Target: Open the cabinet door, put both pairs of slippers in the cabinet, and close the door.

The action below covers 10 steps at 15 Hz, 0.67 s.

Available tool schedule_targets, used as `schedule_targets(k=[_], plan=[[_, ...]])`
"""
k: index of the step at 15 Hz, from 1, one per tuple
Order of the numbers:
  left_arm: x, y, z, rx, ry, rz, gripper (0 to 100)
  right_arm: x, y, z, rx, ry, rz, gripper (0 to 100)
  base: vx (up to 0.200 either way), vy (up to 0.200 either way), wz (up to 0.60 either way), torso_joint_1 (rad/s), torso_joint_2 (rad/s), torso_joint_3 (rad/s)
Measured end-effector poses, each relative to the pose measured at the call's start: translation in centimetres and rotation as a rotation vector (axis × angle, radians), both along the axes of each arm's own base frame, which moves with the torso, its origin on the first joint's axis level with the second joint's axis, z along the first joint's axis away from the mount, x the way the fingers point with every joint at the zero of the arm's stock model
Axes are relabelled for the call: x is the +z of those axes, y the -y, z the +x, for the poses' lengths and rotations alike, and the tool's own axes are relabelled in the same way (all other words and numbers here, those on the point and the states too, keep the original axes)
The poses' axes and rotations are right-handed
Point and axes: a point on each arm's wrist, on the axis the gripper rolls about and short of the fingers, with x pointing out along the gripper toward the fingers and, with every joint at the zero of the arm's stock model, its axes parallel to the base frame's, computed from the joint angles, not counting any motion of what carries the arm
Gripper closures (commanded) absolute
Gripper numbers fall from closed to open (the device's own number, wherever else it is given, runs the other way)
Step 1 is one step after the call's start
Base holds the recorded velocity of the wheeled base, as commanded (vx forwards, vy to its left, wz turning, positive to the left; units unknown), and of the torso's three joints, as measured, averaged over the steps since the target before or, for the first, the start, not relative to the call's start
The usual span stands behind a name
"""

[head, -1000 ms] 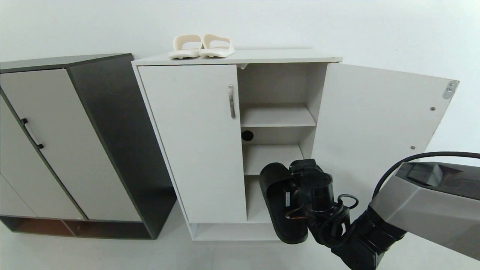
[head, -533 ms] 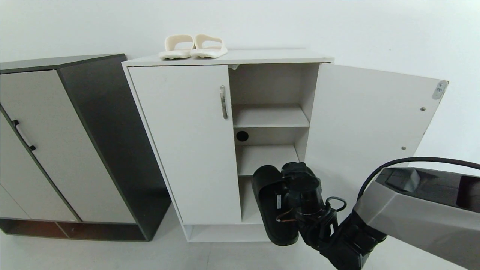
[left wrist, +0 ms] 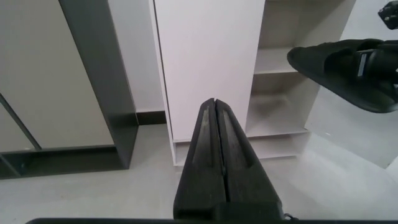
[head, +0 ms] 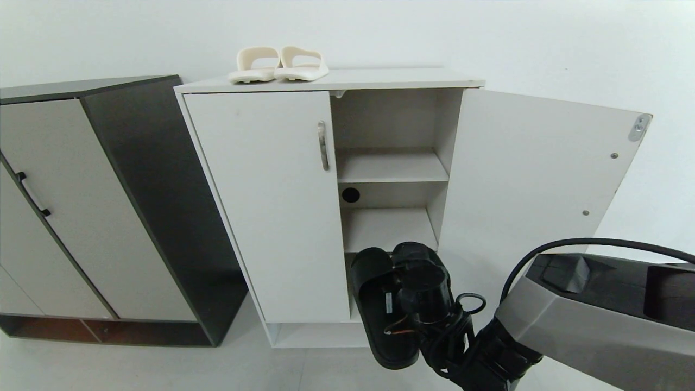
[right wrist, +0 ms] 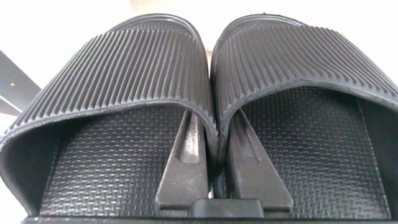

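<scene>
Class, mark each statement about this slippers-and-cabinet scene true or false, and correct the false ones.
1. The right claw is shut on the pair of black slippers. True.
2. The cream slippers lie on top of the white cabinet. True.
3. The black slippers rest on a shelf. False: the claw holds them in the air in front of the cabinet's open side.
4. Both cabinet doors stand open. False: the right door is open, the left door is shut.
5. The left claw is shut and holds nothing. True.
</scene>
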Motion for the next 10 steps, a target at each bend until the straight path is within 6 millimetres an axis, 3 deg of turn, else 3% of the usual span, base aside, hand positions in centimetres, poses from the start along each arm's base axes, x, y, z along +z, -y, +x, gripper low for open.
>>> schedule_targets(k=[6,10], plan=[[0.0,0.0,0.0,0.0,0.0,0.0,100,0.6,-2.4,2.0,-0.053,-0.183,0.025,100,0.0,0.0,0.0,0.003,0.0,-0.19],[0.0,0.0,0.0,0.0,0.0,0.0,100,1.6,-2.9,2.8,-0.119,-0.15,0.049,100,0.0,0.0,0.0,0.002,0.0,-0.203]])
